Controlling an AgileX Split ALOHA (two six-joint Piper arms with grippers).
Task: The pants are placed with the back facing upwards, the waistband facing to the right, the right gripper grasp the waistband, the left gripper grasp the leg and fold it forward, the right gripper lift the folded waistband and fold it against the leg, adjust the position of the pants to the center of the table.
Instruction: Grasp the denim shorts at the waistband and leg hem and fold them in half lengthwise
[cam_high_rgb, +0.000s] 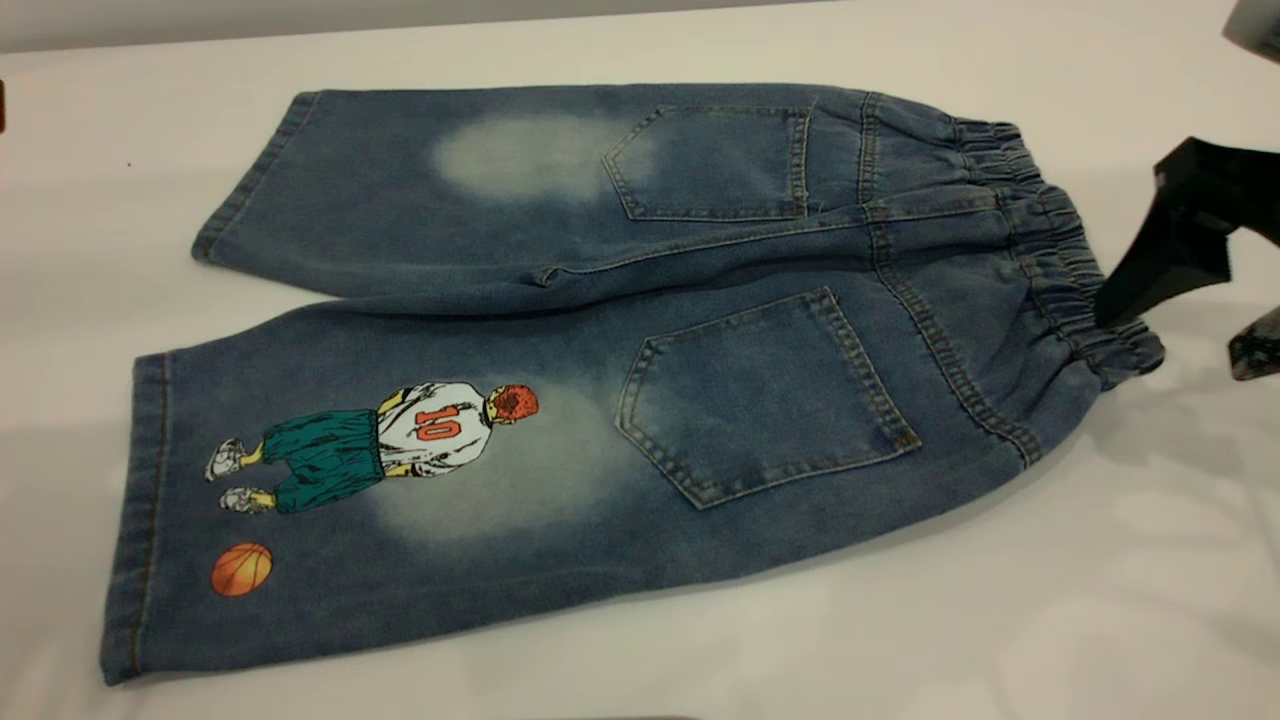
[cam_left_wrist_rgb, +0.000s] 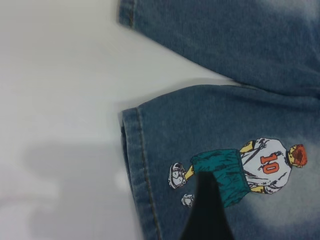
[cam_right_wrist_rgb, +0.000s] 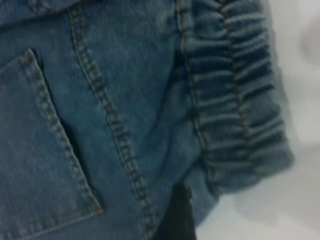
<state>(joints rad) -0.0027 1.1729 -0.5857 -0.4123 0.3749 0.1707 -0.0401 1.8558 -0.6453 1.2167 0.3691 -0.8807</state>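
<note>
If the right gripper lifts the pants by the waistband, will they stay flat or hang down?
The pants would probably hang down: the denim lies soft and creased on the table. The gathered waistband likely stretches but offers grip. The right gripper sits at its edge.

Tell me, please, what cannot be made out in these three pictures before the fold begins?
- Right claw: exterior view shows one dark finger at the waistband and the other fingertip well apart, so it is open; the picture's right edge cuts off the rest.
- Left claw: only a dark tip over the leg in the left wrist view.
- Pants: right wrist view is blurred; fine detail cannot be judged.
</note>
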